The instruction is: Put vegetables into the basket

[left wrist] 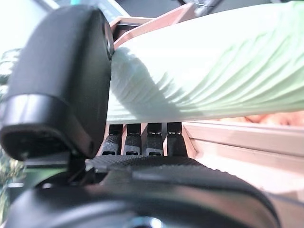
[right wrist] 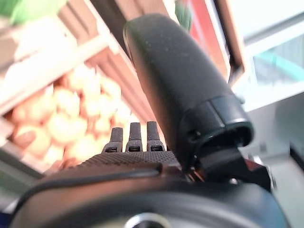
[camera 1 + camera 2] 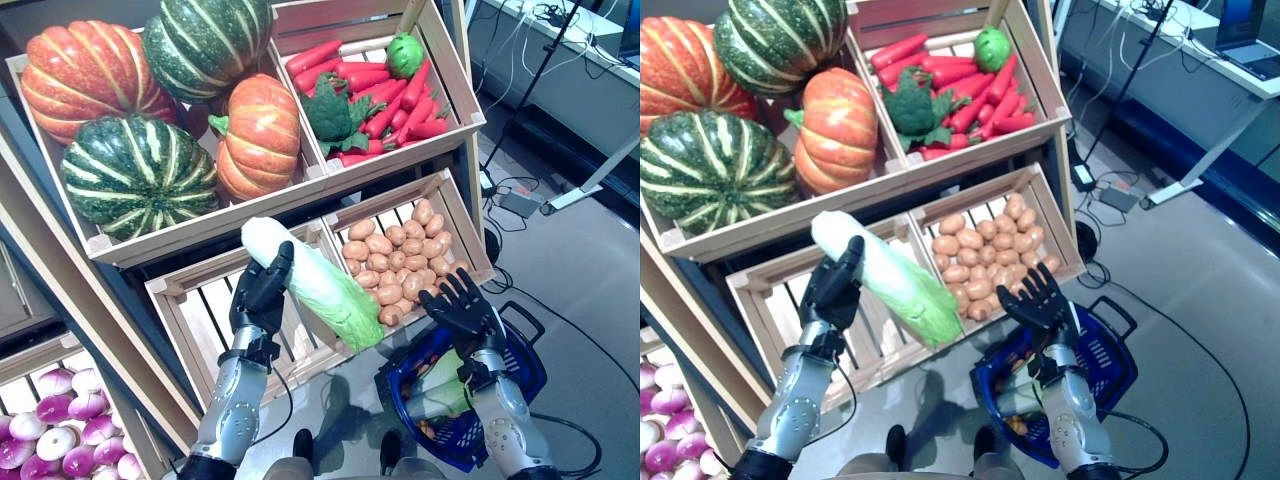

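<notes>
Left hand (image 3: 262, 292): clamped round a long white-and-green napa cabbage (image 3: 318, 283), above the empty wooden crate's (image 3: 200, 325) right edge.
Right hand (image 3: 463, 309): fingers spread apart, over the blue plastic basket's (image 3: 523, 361) rim.

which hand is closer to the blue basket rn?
Right. The right hand hovers open just above the blue basket, by its rim next to the potato crate. The left hand is off to the basket's left, up at the empty crate, gripping the cabbage.

Pale raw wooden crates (image 3: 330, 345), glossy ribbed pumpkins (image 3: 135, 175), blue plastic basket (image 3: 520, 375).
</notes>
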Available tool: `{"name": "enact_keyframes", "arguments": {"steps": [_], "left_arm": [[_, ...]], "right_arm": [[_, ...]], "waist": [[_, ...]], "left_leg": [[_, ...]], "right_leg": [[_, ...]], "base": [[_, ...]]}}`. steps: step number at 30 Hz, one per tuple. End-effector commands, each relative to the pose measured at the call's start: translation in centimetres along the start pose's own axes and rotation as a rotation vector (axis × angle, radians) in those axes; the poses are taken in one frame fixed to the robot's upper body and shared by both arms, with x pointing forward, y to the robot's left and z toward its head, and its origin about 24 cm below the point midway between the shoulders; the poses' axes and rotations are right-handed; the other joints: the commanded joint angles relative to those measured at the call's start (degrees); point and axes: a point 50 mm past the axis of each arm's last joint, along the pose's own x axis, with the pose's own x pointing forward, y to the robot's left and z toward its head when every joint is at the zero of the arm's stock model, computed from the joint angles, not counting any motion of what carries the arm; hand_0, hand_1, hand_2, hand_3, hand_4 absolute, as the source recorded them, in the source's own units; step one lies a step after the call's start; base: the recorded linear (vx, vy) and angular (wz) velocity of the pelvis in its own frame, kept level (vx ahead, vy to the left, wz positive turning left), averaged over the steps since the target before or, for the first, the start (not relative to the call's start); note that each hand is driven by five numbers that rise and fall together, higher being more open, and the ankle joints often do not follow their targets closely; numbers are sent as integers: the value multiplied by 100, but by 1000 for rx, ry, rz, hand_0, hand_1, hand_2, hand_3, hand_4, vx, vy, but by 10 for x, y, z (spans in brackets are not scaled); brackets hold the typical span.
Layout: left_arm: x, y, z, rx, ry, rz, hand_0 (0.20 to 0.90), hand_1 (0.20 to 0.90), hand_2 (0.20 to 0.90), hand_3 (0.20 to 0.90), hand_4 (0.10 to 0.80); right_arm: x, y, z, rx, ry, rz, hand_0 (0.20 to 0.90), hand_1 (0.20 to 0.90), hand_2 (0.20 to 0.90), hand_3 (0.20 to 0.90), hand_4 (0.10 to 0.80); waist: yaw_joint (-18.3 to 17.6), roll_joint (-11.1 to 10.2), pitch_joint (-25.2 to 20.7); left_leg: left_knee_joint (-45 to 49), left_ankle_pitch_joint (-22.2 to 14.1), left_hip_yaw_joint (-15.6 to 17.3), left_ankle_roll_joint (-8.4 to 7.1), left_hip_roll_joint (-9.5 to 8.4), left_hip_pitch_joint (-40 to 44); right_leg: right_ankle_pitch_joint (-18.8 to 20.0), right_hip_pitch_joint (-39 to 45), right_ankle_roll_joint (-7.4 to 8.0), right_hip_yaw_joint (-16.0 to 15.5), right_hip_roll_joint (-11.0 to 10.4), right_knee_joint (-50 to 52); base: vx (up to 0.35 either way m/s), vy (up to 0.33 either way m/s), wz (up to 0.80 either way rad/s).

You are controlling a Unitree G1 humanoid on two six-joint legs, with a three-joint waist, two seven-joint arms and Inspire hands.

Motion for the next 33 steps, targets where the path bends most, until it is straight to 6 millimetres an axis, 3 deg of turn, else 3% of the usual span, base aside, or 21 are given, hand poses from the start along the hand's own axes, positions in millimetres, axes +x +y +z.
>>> {"name": "enact_keyframes", "arguments": {"steps": [1, 6, 12, 19, 27, 33], "left_arm": [[16, -35, 47, 155, -199, -221, 300, 300, 300, 300, 400], [20, -41, 48, 246, -188, -274, 300, 300, 300, 300, 400], [21, -49, 48, 324, -184, -373, 300, 300, 300, 300, 400], [18, -55, 42, 268, -139, -431, 300, 300, 300, 300, 400], [11, -69, 40, 229, -129, -564, 300, 300, 300, 300, 400], [6, -75, 42, 132, -123, -654, 300, 300, 300, 300, 400]], "right_arm": [[13, 32, 45, -100, -162, 306, 900, 900, 900, 900, 800], [19, 52, 63, -181, -178, 469, 900, 900, 900, 900, 800], [16, 77, 66, -173, -144, 669, 900, 900, 900, 900, 800], [13, 84, 58, -153, -88, 743, 900, 900, 900, 900, 800], [2, 96, 30, -71, 73, 878, 900, 900, 900, 900, 800], [-1, 87, 24, -131, 129, 890, 900, 900, 900, 900, 800]], "waist": [[38, -181, -535], [92, -193, -596], [128, -231, -646], [117, -219, -673], [119, -202, -730], [114, -201, -767]], "left_leg": [[282, -263, -66, 144, -289, -102], [226, -256, -110, 140, -298, -77], [156, -219, -107, 129, -277, -65], [158, -210, -67, 127, -268, -111], [83, -195, -124, 147, -277, -45], [82, -178, -107, 140, -260, -68]], "right_leg": [[454, 25, -59, -131, -236, 36], [470, 48, -19, -122, -262, -10], [492, 31, 28, -101, -292, -28], [506, -20, 50, -68, -299, -47], [496, 49, 57, -22, -297, -104], [496, 22, 63, -9, -301, -87]], "base": [[0, 0, 0], [0, 0, 0], [0, -18, 0], [-5, -1, 0], [0, 0, 0], [0, 0, 0]]}}
